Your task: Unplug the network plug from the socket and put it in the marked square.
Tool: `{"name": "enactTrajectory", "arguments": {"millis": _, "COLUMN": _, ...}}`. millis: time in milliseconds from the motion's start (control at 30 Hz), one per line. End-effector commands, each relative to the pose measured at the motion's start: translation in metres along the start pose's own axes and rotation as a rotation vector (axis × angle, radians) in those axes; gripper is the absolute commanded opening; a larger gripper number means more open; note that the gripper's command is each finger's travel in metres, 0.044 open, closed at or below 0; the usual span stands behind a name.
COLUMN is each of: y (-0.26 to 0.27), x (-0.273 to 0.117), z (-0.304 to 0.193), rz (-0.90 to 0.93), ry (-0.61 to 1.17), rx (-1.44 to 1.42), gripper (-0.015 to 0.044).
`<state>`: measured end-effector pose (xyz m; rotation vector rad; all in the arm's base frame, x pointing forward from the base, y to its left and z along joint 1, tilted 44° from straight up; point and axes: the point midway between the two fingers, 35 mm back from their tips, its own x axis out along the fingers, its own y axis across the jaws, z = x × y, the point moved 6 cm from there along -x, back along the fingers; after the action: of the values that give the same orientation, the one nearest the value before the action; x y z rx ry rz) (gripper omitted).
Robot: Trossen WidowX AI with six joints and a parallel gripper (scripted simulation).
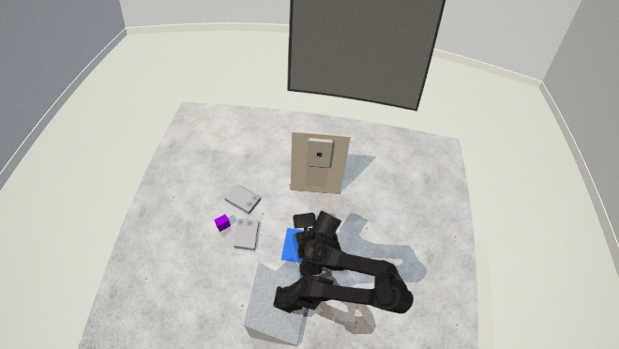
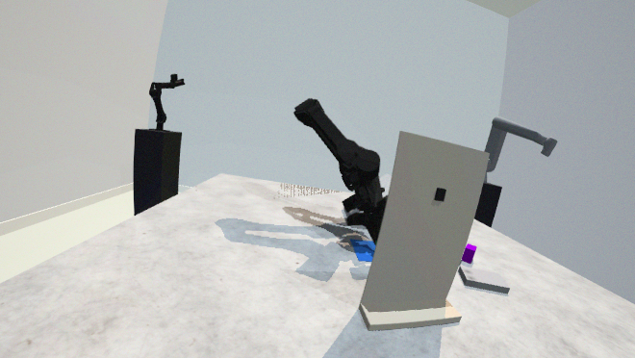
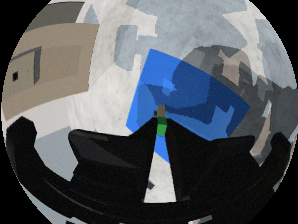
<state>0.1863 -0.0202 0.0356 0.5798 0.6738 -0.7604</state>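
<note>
Pinched nearly shut, the end effector (image 3: 160,121) grips the small green plug (image 3: 161,129) between its fingertips. In the wrist view the plug appears over the blue square (image 3: 192,95) (image 1: 292,245) (image 2: 363,250); whether it touches the worktop (image 1: 188,155) (image 2: 168,289) cannot be told. Its socket (image 1: 319,154) (image 3: 15,76) on the upright panel (image 1: 297,178) (image 2: 419,241) (image 3: 65,75) stands unplugged, well apart from the end effector. Two flat grey blocks (image 1: 242,199) (image 1: 246,234) lie near a purple cube (image 1: 222,222) (image 2: 469,253), to one side of the square.
</note>
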Motion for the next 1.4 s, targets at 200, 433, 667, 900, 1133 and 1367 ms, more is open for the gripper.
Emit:
{"name": "enactTrajectory", "arguments": {"millis": 200, "y": 0.0, "x": 0.0, "z": 0.0, "rz": 0.0, "ry": -0.001, "rx": 0.001, "gripper": 0.0156}}
{"name": "enactTrajectory", "arguments": {"millis": 433, "y": 0.0, "x": -0.002, "z": 0.0, "rz": 0.0, "ry": 0.0, "rx": 0.0, "gripper": 0.0156}}
{"name": "enactTrajectory", "arguments": {"millis": 667, "y": 0.001, "x": -0.006, "z": 0.0, "rz": 0.0, "ry": 0.001, "rx": 0.0, "gripper": 0.0156}}
{"name": "enactTrajectory", "arguments": {"millis": 900, "y": 0.001, "x": -0.011, "z": -0.001, "rz": -0.001, "ry": 0.002, "rx": -0.001, "gripper": 0.0156}}
{"name": "enactTrajectory", "arguments": {"millis": 1133, "y": 0.002, "x": -0.015, "z": -0.001, "rz": -0.001, "ry": 0.003, "rx": -0.002, "gripper": 0.0156}}
{"name": "enactTrajectory", "arguments": {"millis": 1367, "y": 0.001, "x": -0.02, "z": -0.001, "rz": -0.001, "ry": 0.003, "rx": -0.003, "gripper": 0.0156}}
